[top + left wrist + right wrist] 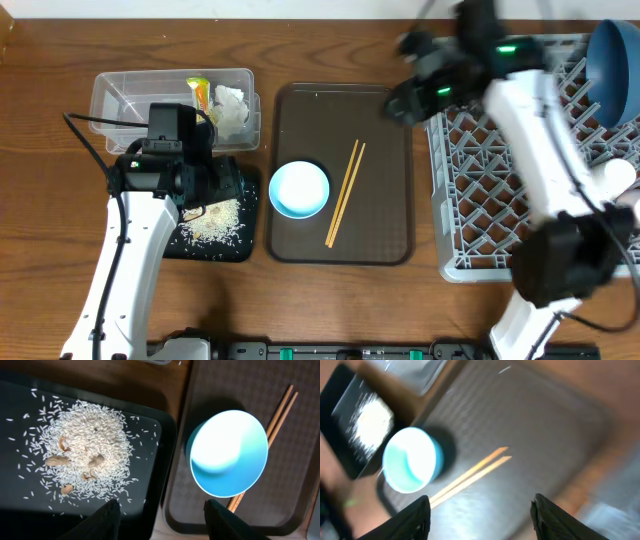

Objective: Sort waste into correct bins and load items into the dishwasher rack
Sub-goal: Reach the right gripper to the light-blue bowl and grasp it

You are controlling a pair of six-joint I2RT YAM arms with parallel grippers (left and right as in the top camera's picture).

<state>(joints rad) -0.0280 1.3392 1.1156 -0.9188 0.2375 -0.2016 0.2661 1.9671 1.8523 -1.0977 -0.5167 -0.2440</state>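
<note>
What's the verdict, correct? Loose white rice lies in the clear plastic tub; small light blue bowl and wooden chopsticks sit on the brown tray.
No: the loose white rice lies on the shallow black rectangular tray, per the left wrist view. The rest holds.

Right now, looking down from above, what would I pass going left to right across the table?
clear tub → small light blue bowl → wooden chopsticks → grey dishwasher rack

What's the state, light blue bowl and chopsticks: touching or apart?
Apart. Overhead shows a strip of brown tray between the light blue bowl and the chopsticks.
</note>
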